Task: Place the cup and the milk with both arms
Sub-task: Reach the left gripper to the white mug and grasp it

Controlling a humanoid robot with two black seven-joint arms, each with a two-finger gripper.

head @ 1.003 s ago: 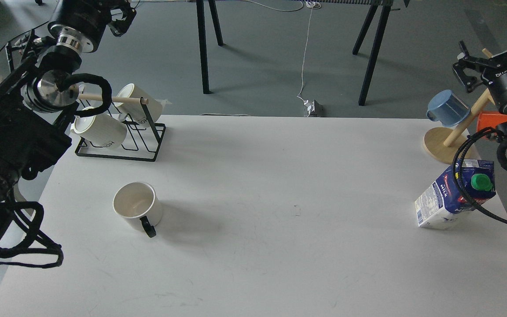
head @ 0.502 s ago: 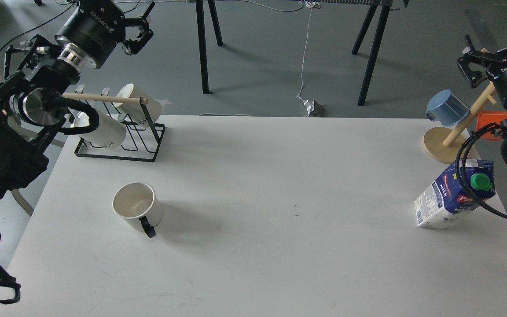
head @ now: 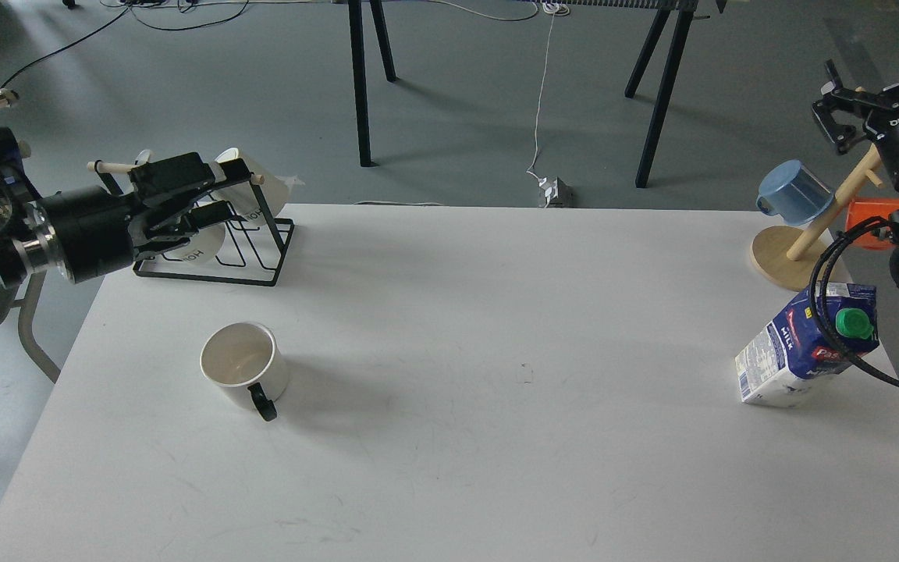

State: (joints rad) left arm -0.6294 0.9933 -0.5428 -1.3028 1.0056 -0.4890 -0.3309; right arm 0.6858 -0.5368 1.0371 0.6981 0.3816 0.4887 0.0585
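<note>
White ceramic cup (head: 243, 367) with a black handle stands upright on our white bench (head: 465, 437), left side. Our left gripper (head: 211, 195) has its fingers apart over the black wire rack (head: 215, 250). Blue milk carton (head: 807, 343) stands far right; right gripper (head: 847, 105) fingers are open.

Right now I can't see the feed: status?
Left gripper open, empty, by the mug rack. Right gripper raised, open, empty. Cup and milk untouched on table. Right arm's cable crosses milk.

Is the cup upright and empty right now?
Upright and empty: the cup rests on its base, mouth up, bare pale inside showing.
</note>
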